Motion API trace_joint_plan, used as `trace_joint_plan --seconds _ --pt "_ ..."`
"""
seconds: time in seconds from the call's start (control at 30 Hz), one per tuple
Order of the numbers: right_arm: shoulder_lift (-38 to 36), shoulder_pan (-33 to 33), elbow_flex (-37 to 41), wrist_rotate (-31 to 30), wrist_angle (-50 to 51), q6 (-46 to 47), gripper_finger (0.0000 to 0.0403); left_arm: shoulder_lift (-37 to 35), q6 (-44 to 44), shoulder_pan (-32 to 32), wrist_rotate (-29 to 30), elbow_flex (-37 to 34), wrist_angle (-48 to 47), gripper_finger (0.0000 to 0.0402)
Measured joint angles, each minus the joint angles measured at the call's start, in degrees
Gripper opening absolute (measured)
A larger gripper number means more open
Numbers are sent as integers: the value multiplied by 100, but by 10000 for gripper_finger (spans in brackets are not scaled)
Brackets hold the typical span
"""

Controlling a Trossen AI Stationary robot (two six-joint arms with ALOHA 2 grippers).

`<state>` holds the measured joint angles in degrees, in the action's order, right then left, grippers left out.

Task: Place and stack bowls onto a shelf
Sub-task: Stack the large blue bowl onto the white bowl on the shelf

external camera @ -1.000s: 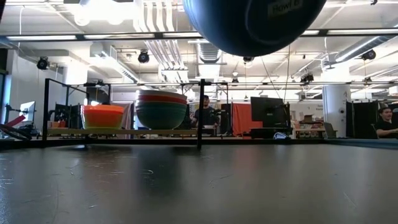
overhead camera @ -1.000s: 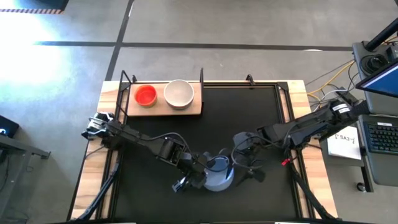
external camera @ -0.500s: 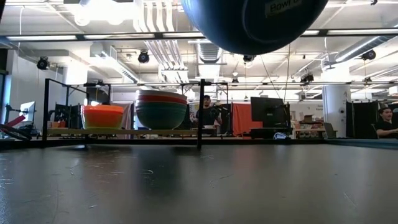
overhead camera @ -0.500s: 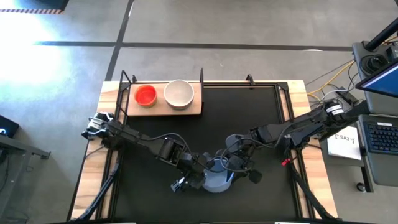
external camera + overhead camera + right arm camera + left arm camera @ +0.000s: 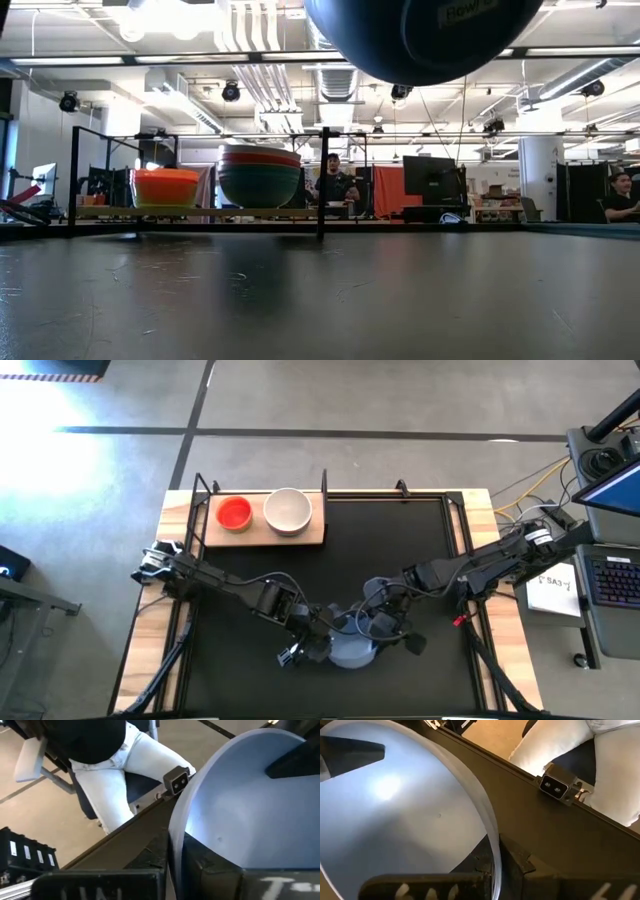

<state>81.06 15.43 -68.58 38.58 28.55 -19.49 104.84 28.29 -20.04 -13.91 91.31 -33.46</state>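
Observation:
A grey-blue bowl [image 5: 350, 647] hangs in the air over the near middle of the black mat; the low view shows its underside [image 5: 420, 35]. My left gripper [image 5: 492, 875] is shut on its left rim and my right gripper [image 5: 175, 870] on its right rim. At the far left stands the shelf [image 5: 262, 538], a pale wood board with black posts. On it rest an orange-red bowl [image 5: 234, 513] and a white-topped stack of bowls [image 5: 288, 510]; the stack [image 5: 259, 178] shows from the side in the low view. My left gripper pinches the bowl's rim [image 5: 494, 845] on its left side, one finger [image 5: 420, 885] inside the bowl and one [image 5: 520, 865] outside. It slants down from the table's left. The bowl is lifted clear, mouth up. My right gripper pinches the opposite rim [image 5: 175, 832], one finger [image 5: 260, 880] inside the bowl and one [image 5: 100, 882] outside. It slants down from the table's right. The bowl hangs between both grippers, clear of the mat.
The black mat [image 5: 420, 560] covers the table, with bare room to the right of the shelf. A person in white trousers [image 5: 130, 765] sits just past the table's near edge. A desk with a keyboard [image 5: 610, 575] stands at the right.
My right gripper has moved toward the table's left, in to the bowl's right rim, and has shut on it. The bowl has stayed lifted and shifted slightly. My left gripper has kept its hold.

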Motion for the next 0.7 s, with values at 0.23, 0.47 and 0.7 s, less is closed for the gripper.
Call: trace_joint_plan --seconds 0.23,0.47,0.7 --pt "0 -1 0 181 42 255 10 0 -273 13 206 0 149 23" --pt "2 -18 0 -10 127 794 8 0 -54 129 220 0 204 102" --pt "-2 -29 -10 -27 334 1291 8 -71 25 230 138 5 -76 168"
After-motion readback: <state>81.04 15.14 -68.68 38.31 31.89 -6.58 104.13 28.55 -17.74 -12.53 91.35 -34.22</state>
